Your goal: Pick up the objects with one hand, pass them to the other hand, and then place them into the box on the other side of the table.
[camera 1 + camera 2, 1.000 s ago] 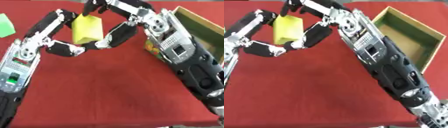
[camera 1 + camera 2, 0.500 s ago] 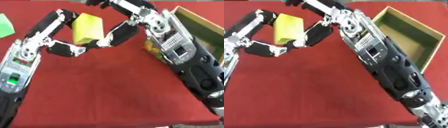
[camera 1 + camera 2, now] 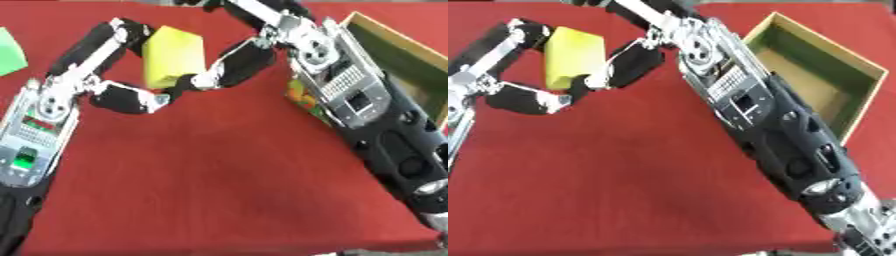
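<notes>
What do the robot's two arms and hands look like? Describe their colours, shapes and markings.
Both arms are black with silver joints. The left hand and right hand have thick black fingers with silver links. Each forearm has a grey panel; the left one shows a small green light.

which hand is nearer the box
Right. The right hand is at the yellow block, its arm running beside the box on the table's right. The left hand, also on the block, is further left.
</notes>
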